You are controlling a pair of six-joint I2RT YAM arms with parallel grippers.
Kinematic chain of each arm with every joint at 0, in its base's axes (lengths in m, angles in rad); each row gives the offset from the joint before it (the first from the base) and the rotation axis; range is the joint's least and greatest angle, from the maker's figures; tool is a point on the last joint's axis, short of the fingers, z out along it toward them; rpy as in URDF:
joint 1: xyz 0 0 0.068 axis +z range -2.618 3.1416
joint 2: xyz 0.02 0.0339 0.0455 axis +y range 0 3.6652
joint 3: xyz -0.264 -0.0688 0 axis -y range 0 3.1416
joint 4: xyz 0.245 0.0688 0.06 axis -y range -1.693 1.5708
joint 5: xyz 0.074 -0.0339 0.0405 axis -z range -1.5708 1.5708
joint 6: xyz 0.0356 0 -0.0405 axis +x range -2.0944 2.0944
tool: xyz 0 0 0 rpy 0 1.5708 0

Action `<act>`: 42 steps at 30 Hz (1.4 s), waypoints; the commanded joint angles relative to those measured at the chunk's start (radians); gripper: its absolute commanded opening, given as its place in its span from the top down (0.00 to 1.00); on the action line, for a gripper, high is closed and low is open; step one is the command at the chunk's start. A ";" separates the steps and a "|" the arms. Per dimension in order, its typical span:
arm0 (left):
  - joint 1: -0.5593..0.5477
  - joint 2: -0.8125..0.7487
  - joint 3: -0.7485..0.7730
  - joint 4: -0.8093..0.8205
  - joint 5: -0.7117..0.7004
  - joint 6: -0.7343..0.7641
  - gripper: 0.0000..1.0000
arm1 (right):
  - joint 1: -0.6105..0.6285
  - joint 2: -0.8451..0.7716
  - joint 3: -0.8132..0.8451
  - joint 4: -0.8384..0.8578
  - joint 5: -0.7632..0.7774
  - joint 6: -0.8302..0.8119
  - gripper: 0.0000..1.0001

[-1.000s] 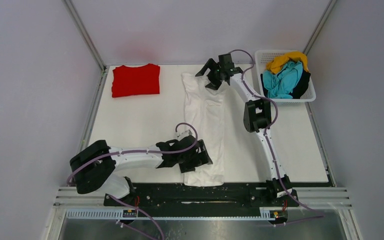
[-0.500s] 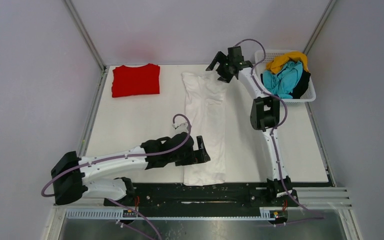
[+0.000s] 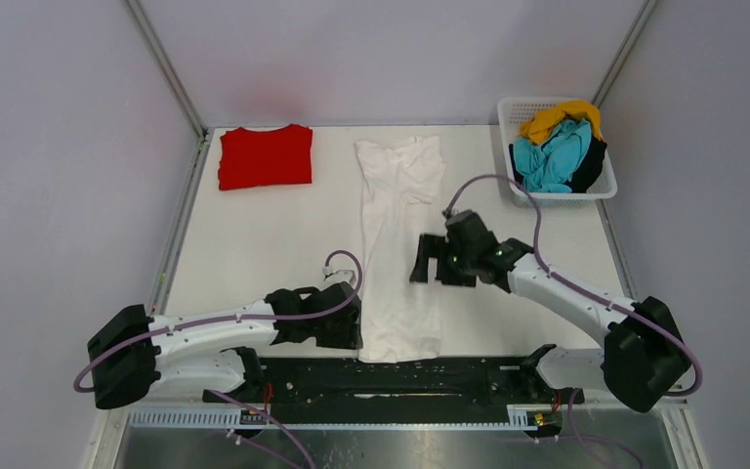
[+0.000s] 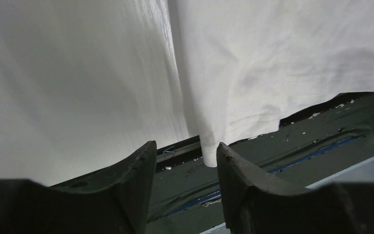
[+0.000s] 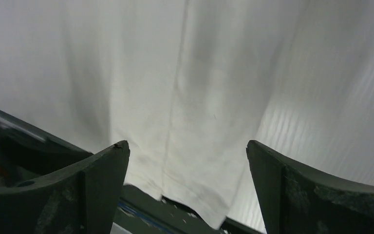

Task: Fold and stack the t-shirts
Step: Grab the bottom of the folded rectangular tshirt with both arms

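White t-shirt [image 3: 395, 225] lies folded lengthwise, centre; red t-shirt [image 3: 265, 156] folded flat, far left.

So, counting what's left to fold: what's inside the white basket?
The basket holds crumpled cloth: yellow shirt, teal shirt, black shirt. Anything beneath them is covered.

A plain white t-shirt [image 3: 400, 244], unpatterned and shaded by soft grey creases, shows against my white table [image 3: 254, 244], which is finely ribbed up close. The red t-shirt [image 3: 265, 156] is solid bright red. My white lattice basket [image 3: 559, 194] shows a teal shirt [image 3: 547, 161], a yellow shirt [image 3: 559, 117] and a black shirt [image 3: 596, 161]. My left arm [image 3: 215, 327] and right arm [image 3: 566, 293] are white with black joints and lilac cables [image 3: 493, 179]. My left gripper [image 4: 185, 145] and right gripper [image 5: 187, 144] are matte black. The walls [image 3: 59, 195] are pale grey.
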 commanded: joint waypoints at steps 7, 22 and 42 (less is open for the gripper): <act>0.000 0.022 -0.080 0.147 0.136 0.011 0.67 | 0.293 -0.170 -0.370 -0.032 0.020 0.249 0.10; -0.016 0.030 -0.160 0.260 0.220 -0.020 1.00 | 0.380 -0.212 -0.516 0.100 -0.037 0.340 0.87; 0.285 0.114 0.118 0.420 0.228 0.152 1.00 | 0.210 -0.281 -0.373 0.264 0.046 0.245 0.91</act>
